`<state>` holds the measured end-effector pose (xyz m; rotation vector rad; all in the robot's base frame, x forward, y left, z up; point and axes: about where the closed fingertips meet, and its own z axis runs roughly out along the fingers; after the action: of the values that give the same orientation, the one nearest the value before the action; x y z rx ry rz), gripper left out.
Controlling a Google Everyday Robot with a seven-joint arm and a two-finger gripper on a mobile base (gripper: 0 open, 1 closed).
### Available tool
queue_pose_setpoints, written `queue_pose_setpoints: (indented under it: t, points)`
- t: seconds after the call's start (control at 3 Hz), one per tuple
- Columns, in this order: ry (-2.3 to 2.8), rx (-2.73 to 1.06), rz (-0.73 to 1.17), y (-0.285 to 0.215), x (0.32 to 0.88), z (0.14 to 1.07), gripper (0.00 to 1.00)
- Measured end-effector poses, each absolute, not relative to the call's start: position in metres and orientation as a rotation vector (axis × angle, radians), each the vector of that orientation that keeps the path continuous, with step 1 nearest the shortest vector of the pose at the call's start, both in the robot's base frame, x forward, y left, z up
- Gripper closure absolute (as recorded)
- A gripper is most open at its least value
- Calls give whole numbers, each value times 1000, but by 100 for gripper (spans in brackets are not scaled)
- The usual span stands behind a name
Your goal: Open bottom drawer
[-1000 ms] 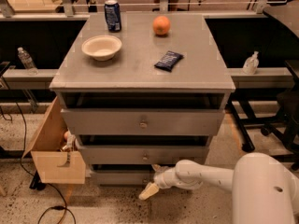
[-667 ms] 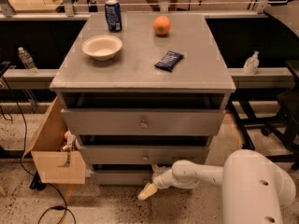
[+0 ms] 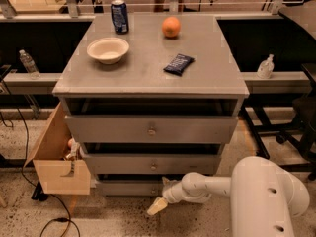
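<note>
Hanging low over the floor, the gripper sits just below the bottom drawer, which looks shut. The gripper is apart. The knob seems hidden behind the arm, so lift, centre on it, clamp, then pull straight.
</note>
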<state>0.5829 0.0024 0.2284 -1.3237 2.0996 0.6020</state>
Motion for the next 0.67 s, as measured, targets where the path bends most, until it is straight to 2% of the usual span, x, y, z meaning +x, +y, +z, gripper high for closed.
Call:
queue_pose_setpoints:
  t: [0.67]
  points:
    - [2086, -1326, 483, -5, 596, 245, 0]
